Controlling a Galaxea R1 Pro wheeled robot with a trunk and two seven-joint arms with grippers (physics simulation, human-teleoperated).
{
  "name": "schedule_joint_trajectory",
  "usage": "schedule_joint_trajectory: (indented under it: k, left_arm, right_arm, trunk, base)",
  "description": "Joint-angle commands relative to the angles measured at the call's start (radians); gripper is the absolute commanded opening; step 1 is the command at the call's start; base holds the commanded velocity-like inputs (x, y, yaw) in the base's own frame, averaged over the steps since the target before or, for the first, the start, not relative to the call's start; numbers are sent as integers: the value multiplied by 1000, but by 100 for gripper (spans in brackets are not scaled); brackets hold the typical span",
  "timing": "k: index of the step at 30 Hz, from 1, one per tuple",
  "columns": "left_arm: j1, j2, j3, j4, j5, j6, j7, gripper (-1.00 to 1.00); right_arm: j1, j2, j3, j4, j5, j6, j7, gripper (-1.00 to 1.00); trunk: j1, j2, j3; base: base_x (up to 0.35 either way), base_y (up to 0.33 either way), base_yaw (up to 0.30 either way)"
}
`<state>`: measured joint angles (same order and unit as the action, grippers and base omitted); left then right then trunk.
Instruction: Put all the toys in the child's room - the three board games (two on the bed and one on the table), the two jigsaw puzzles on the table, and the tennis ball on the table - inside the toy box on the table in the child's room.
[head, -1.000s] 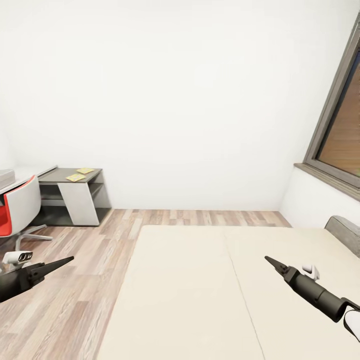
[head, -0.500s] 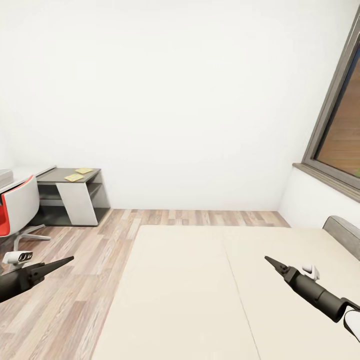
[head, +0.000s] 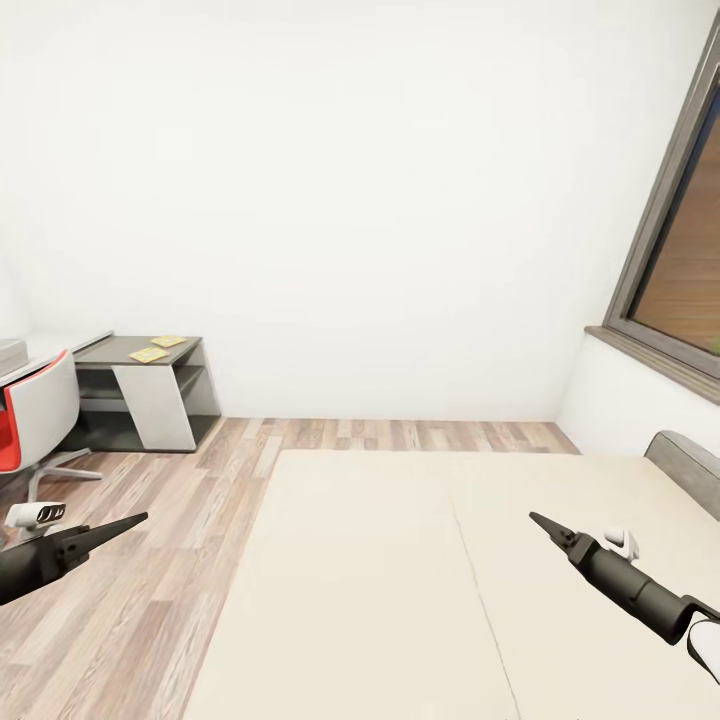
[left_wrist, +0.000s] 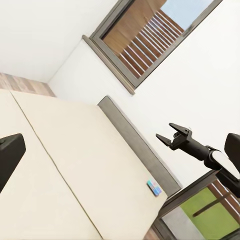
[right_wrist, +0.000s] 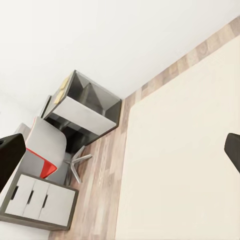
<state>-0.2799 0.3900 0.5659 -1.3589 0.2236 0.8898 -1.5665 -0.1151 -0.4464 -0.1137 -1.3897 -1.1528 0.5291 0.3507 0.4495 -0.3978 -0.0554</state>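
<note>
Both arms reach forward low at the head view's sides. The left gripper (head: 125, 523) hangs over the wood floor (head: 150, 560), its fingers looking like one dark point from the head, but wide apart. The right gripper (head: 545, 524) hangs over the bed (head: 400, 560); from the head it also looks like a single point, but the left wrist view shows it (left_wrist: 169, 136) with its fingers apart, in front of a white wall.

The bed's cream mattress runs from the near edge toward the far wall, a seam down its middle and a grey headboard (head: 685, 465) at the right. In the left wrist view a small blue game box (left_wrist: 154, 188) lies near the mattress corner by the headboard.

Past the bed are plank floor and a plain white wall. A window (head: 680, 270) with a dark frame stands at the right.

At the far left stands the table (head: 120, 350), a red and white chair (head: 35, 415) before it. Two puzzles (head: 158, 348) lie flat on its dark corner section, just beside each other. The right wrist view shows the table's white drawers (right_wrist: 35, 200).
</note>
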Motion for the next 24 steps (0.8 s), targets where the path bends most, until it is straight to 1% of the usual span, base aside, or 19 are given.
schedule_joint_trajectory:
  k: [1,24]
  left_arm:
    - [-1,0,0,0,-1,11,-4,100]
    - [-1,0,0,0,-1,11,-4,100]
  right_arm:
    - [-1,0,-1,0,-5,7,1,100]
    - [-1,0,-2,0,-5,7,1,100]
  trunk:
    - [1,-2,-2]
    - [1,-2,-2]
  base:
    - [-45,0,0]
    - [-6,0,0]
